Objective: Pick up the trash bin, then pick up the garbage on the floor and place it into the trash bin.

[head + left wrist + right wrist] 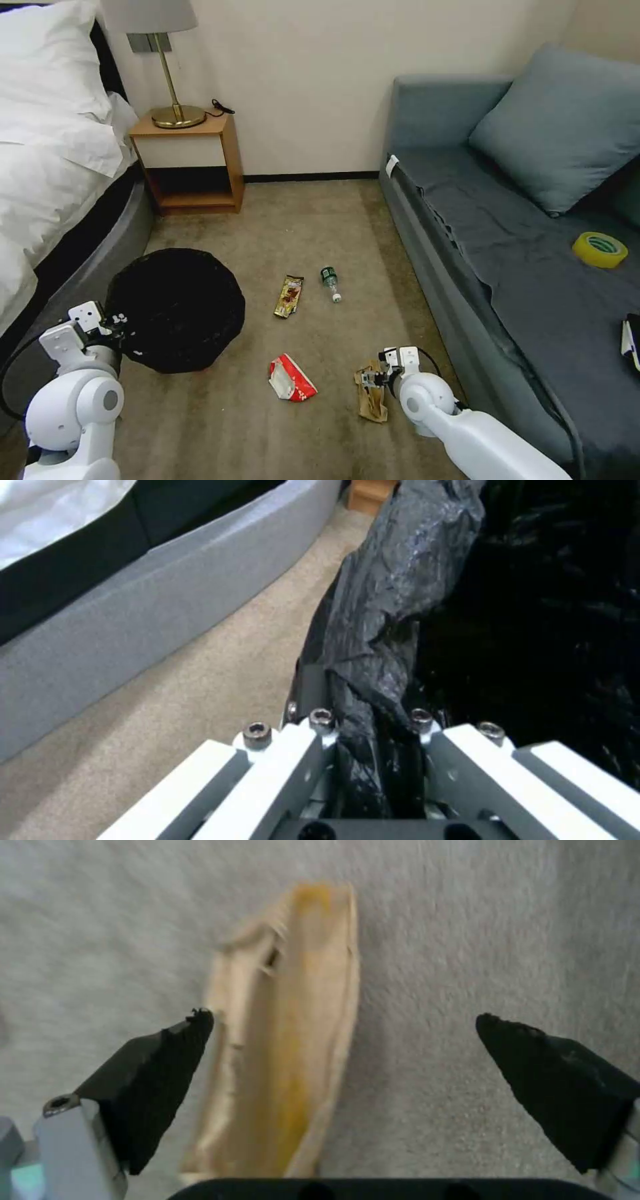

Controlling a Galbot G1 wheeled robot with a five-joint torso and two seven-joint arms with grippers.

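Note:
The trash bin (177,308), covered by its crinkled black bag, is held up off the carpet at the left. My left gripper (120,330) is shut on its near rim; in the left wrist view the fingers (313,760) pinch the bag's fold (380,645). Garbage lies on the floor: crumpled brown paper (370,400), a red-and-white packet (291,379), a brown-gold wrapper (289,296) and a small clear bottle (330,283). My right gripper (368,380) hangs open just above the brown paper (287,1050), which lies between the fingertips (173,1050), nearer one of them.
A grey sofa (480,267) runs along the right, with a yellow tape roll (599,249) and a flat black device (631,340) on it. The bed (47,173) borders the left. A wooden nightstand (190,160) with a lamp stands at the back wall.

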